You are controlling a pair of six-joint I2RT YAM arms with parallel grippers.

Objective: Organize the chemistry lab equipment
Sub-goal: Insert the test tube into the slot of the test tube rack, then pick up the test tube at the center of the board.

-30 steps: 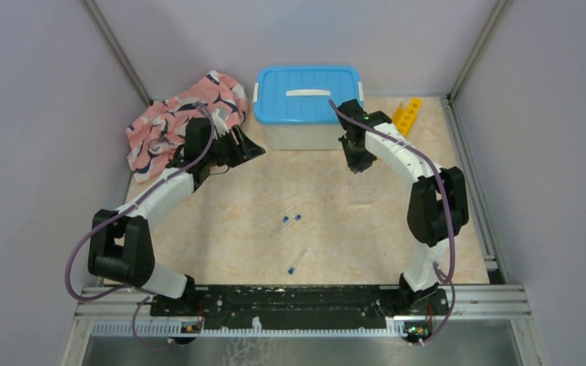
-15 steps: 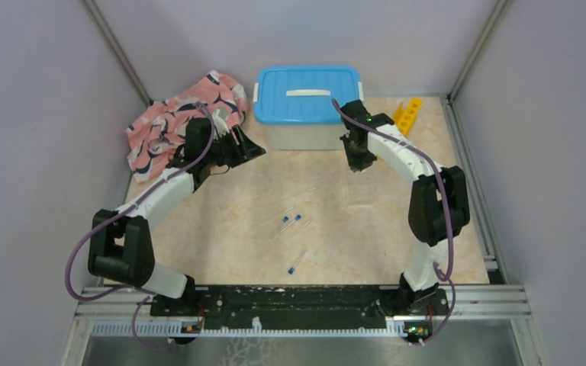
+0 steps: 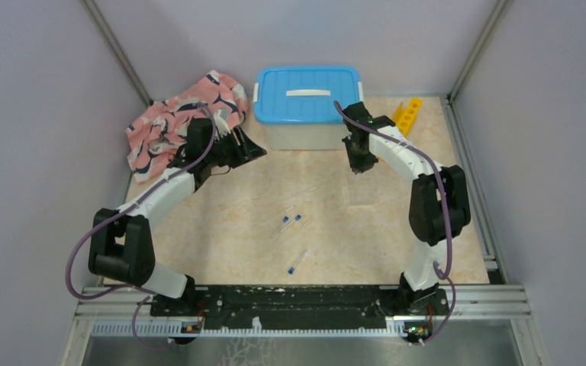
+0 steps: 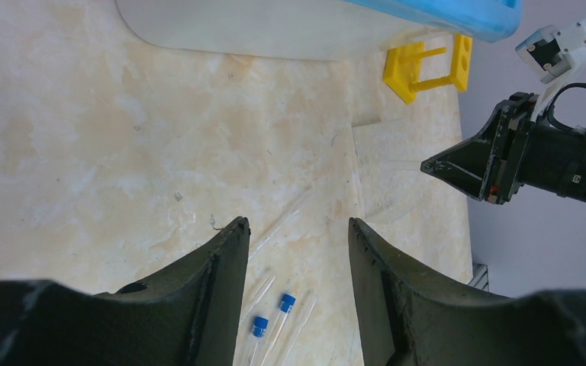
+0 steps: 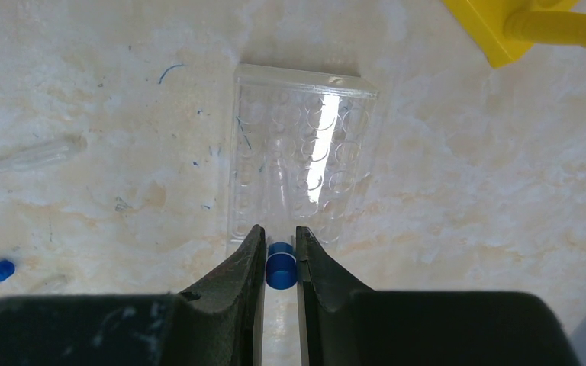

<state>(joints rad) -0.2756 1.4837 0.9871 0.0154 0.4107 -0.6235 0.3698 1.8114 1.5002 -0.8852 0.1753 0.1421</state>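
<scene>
My right gripper (image 3: pixel 359 162) hovers in front of the bin, shut on a thin clear tube with a blue cap (image 5: pixel 280 267). In the right wrist view the cap sits between the fingers (image 5: pixel 248 263), above a clear plate of round wells (image 5: pixel 297 168). My left gripper (image 3: pixel 253 149) is open at the bin's left front corner, with nothing between its fingers (image 4: pixel 221 282). Three more blue-capped tubes (image 3: pixel 284 220) (image 3: pixel 297 218) (image 3: pixel 296 263) lie mid-table, two of them showing in the left wrist view (image 4: pixel 259 326) (image 4: pixel 287 303). The yellow rack (image 3: pixel 407 116) lies at the back right.
A white bin with a blue lid (image 3: pixel 307 95) stands at the back centre. The pink patterned cloth (image 3: pixel 175 122) is bunched at the back left, behind the left arm. Another clear tube (image 5: pixel 23 156) lies left of the well plate. Grey walls enclose the table.
The right wrist has shifted very slightly near the bin, still gripping the tube. The left arm and the loose tubes have not moved.
</scene>
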